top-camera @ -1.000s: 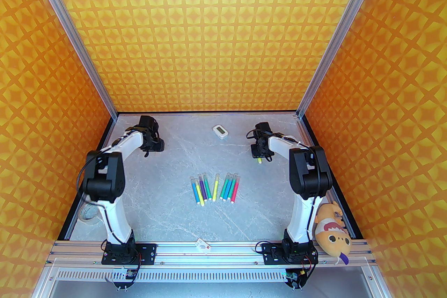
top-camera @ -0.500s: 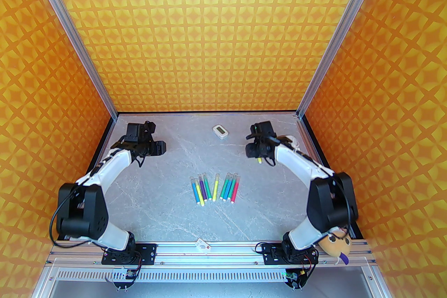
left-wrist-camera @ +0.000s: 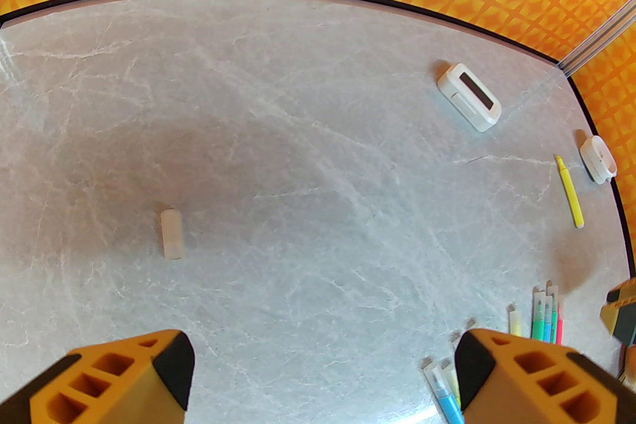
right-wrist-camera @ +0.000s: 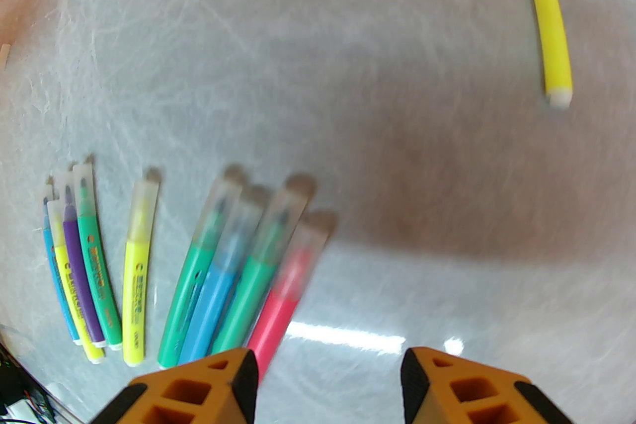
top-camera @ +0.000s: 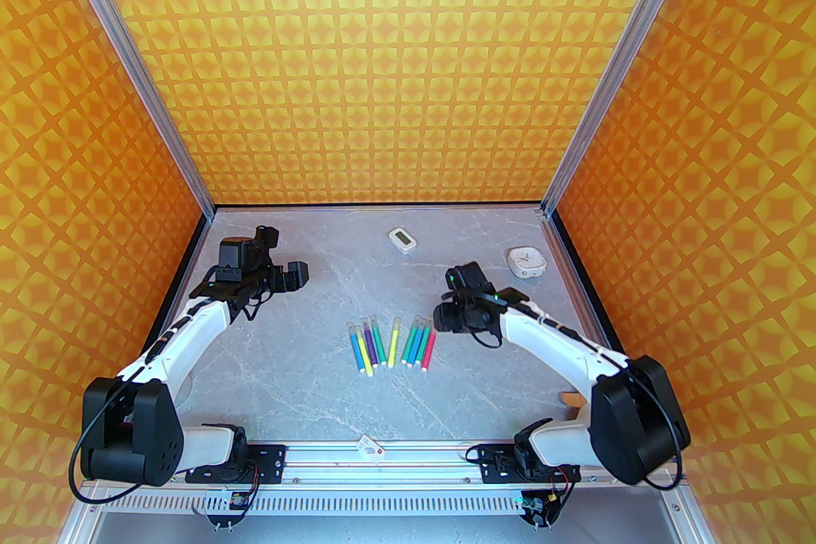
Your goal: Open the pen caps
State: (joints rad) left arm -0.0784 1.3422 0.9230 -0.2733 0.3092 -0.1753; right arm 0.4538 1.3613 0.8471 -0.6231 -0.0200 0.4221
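Blurring pink pen (right-wrist-camera: 283, 293) near right fingers (right-wrist-camera: 198, 387)

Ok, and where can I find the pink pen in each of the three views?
Top external: the pink pen is the rightmost of the row, below the middle of the picture.
Left wrist: the pink pen is low near the right edge, rightmost of its bunch.
Right wrist: the pink pen is at bottom centre, blurred.
Shared landmark: the capped yellow pen, lying alone mid-row.

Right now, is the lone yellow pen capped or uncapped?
Uncapped: the yellow pen shows a bare tip with no cap on it, and a loose cap lies well apart.
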